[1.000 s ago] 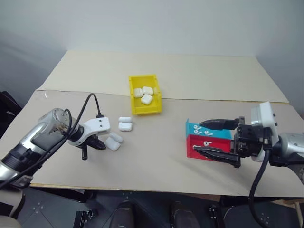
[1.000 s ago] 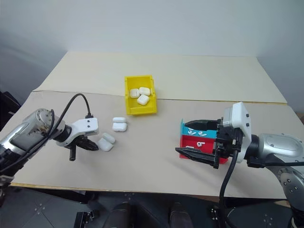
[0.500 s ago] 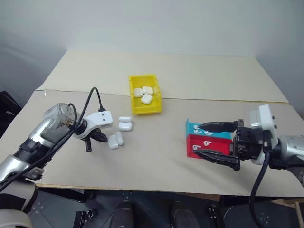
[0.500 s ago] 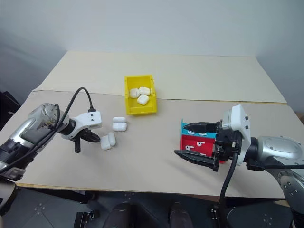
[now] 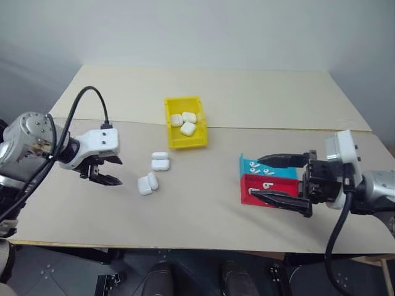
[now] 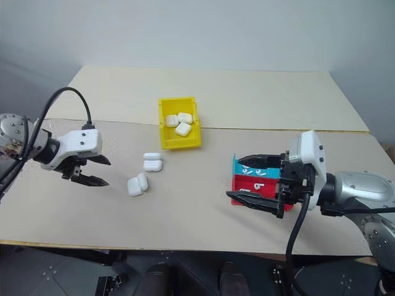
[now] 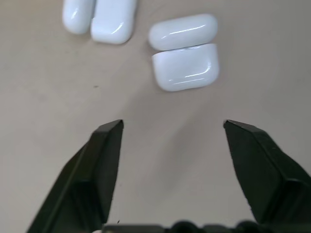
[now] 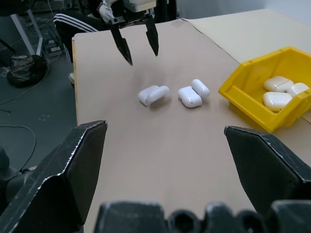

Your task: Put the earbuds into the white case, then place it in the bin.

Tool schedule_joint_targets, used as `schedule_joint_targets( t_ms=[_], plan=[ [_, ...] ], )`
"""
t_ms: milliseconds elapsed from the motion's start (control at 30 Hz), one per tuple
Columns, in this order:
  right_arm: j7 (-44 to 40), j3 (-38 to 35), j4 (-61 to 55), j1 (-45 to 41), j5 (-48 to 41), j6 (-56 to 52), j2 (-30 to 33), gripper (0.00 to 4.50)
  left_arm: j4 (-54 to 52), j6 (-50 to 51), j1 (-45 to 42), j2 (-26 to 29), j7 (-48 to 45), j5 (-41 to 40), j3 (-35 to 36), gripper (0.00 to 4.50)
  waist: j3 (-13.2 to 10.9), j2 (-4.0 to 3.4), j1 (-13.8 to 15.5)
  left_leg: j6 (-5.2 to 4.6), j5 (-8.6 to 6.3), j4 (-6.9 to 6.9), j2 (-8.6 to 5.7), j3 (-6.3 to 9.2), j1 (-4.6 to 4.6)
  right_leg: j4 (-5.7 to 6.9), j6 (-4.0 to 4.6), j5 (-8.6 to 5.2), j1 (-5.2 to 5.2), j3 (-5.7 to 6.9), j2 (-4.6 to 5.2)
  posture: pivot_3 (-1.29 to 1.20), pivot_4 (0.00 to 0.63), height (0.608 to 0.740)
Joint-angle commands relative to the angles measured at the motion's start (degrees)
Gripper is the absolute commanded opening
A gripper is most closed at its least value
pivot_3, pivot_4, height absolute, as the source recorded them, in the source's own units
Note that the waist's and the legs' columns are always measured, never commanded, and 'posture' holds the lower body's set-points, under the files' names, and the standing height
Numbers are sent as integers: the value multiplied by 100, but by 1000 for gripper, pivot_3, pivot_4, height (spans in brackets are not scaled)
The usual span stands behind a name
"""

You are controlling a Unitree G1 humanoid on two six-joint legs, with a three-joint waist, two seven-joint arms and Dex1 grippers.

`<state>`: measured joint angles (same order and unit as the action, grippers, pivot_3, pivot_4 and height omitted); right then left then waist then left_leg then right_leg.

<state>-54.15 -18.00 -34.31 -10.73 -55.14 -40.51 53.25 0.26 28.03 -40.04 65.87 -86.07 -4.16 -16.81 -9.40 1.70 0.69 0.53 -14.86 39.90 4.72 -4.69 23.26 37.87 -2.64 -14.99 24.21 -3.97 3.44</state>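
The left gripper [image 5: 105, 171] hangs spread and empty just left of the two open white cases [image 5: 148, 184] near the table [image 5: 197, 209] middle — probably lining up a grab — while the right gripper [image 5: 281, 180] waits wide apart by the earbuds [image 5: 266, 185] in the red tray [image 5: 262, 192], yellow bin [image 5: 185, 140] beyond holding three glossy closed cases.

A red tray [image 5: 262, 190] and a blue tray [image 5: 270, 168] are seen touching on the tan bench [image 5: 203, 203], between the right tool's [image 5: 285, 180] spread fingers. A seam [image 5: 278, 129] is seen across the bench, beyond both tools. Grey flooring [image 8: 34, 111] is seen past the bench edge.
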Motion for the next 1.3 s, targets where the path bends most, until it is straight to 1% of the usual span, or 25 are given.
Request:
schedule_joint_targets(
  t_ms=[33,167,267,300,367,467,600,700,933,1300],
  plan=[
    [-108,-30,-6,-97,11,107,71,4500,-352,172,-16,-24,9,1,95,4482,-1,1,2,0,0,0,0,0,2,0,0,0,0,1,0,0,150,740],
    [-131,-73,-49,-51,-20,94,77,4500,-469,451,-170,-125,-164,137,-195,4482,-1,1,-1,0,0,0,0,0,2,-2,0,0,1,0,0,0,150,740],
    [-117,-86,-89,-13,-35,90,69,4500,-393,1206,-711,-265,-496,492,-824,4482,-1,2,16,0,0,0,-1,0,1,-1,0,0,0,0,-1,0,150,740],
    [-110,-98,-104,5,-41,90,66,4500,-325,1251,-895,-309,-574,471,-987,4482,-1,2,19,0,0,2,-1,1,2,0,0,0,-2,1,-1,0,150,740],
    [-84,-124,-129,39,-53,86,57,4500,-140,1699,-1378,-446,-633,459,-1462,4482,-1,5,16,0,0,4,-2,1,3,-1,-1,0,-2,0,-1,0,150,740],
    [-39,-137,-169,76,-55,82,47,4500,134,1700,-1766,-623,-643,590,-1908,4482,-1,5,4,-1,-1,2,-2,4,3,-2,-1,0,-2,1,-1,0,150,740],
    [68,-166,-229,110,-89,63,30,4500,432,1582,-1897,-811,-643,794,-2218,4482,-1,5,-60,-5,-3,0,-2,3,3,-5,0,-1,3,-4,-4,0,150,740],
    [152,-206,-294,159,-130,55,24,4500,600,1566,-1872,-1009,-614,1005,-2330,4482,-1,5,-49,-5,-3,0,-1,3,4,-5,0,-1,3,-3,-4,0,150,740],
    [283,-308,-410,262,-219,39,34,4500,1102,1402,-1841,-1616,-361,1303,-2318,4482,-1,6,6,-5,-3,2,-2,5,6,-6,0,-1,0,-1,-3,0,150,740],
    [419,-488,-571,438,-388,34,75,4500,1271,1653,-1659,-1841,-286,1922,-2583,4482,0,5,-3,-7,-4,3,-2,5,-7,2,0,-1,-10,-2,-3,0,150,740]
  ],
)
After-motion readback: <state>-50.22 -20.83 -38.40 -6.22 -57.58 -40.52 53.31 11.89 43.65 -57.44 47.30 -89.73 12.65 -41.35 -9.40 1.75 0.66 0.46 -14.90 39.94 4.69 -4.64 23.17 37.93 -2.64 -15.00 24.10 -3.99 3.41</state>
